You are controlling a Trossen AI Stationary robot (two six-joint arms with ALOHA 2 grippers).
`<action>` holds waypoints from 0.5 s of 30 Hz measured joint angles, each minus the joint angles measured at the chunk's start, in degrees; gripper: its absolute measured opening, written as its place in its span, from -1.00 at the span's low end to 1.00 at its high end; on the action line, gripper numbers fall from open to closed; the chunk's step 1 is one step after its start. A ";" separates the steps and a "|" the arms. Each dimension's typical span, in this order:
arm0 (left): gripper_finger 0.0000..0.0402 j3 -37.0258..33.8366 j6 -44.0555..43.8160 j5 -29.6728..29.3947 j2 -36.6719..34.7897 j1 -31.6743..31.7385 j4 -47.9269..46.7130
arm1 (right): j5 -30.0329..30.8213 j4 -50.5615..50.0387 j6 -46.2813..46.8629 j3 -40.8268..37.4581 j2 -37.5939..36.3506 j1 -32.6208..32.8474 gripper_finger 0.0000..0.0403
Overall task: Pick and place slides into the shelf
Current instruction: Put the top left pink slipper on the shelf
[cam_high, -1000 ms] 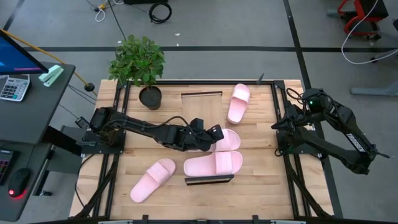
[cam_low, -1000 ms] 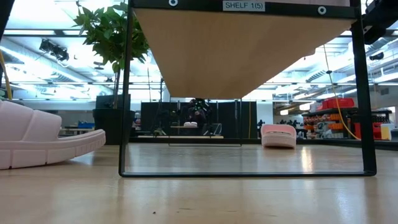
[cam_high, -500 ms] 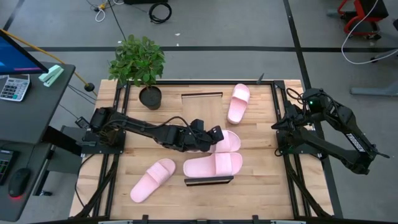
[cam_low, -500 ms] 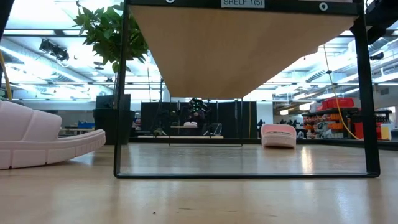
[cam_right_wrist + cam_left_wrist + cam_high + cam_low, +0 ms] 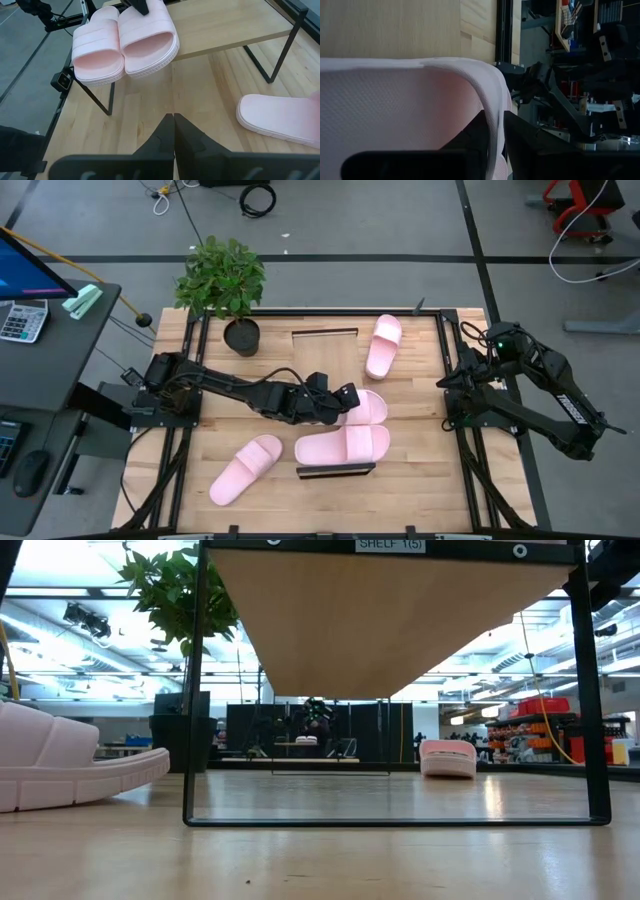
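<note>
Could hardly separate the long narrow light-wood shelf (image 5: 325, 358) from the butcher-block table (image 5: 420, 480) in the high view; recognised it only by the thin black rails at its short ends. Saw only the underside of its board in the low view, with a white label (image 5: 390, 546) cut off at the top edge.

Found two pale pink foam slides lying side by side on the board, close to one short end and touching each other. Had the outer slide (image 5: 343, 445) in full view, but the inner slide (image 5: 368, 405) partly covered by the left gripper (image 5: 343, 395). In the left wrist view, met mostly the textured pink side of that inner slide, with its rim standing between the two dark jaws. Could not tell whether clenched on it or merely around it.

Noticed a third pink slide (image 5: 245, 468) on the table beside the shelf, cut off by the picture's edge in the low view. Noticed also a fourth pink slide (image 5: 383, 345) on the table at the other side, near the opposite end.

Located the right gripper (image 5: 173, 117) well apart at the table's right edge, jaws pressed together on nothing. Saw a green potted plant (image 5: 222, 280) at a far table corner.
</note>
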 joint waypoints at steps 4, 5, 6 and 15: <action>-0.67 0.00 0.01 -0.02 0.00 0.00 -0.05 | 0.02 0.00 0.00 0.00 0.00 0.01 -1.00; -0.67 0.00 0.03 -0.02 0.00 0.00 -0.07 | 0.02 0.00 0.00 0.00 0.00 0.01 -1.00; -0.66 0.00 0.04 -0.02 0.00 0.00 -0.09 | 0.00 0.00 0.00 0.00 0.00 0.00 -1.00; -0.46 0.00 1.04 -0.09 0.00 0.01 -1.06 | 0.02 0.00 0.00 0.00 0.00 -0.01 -1.00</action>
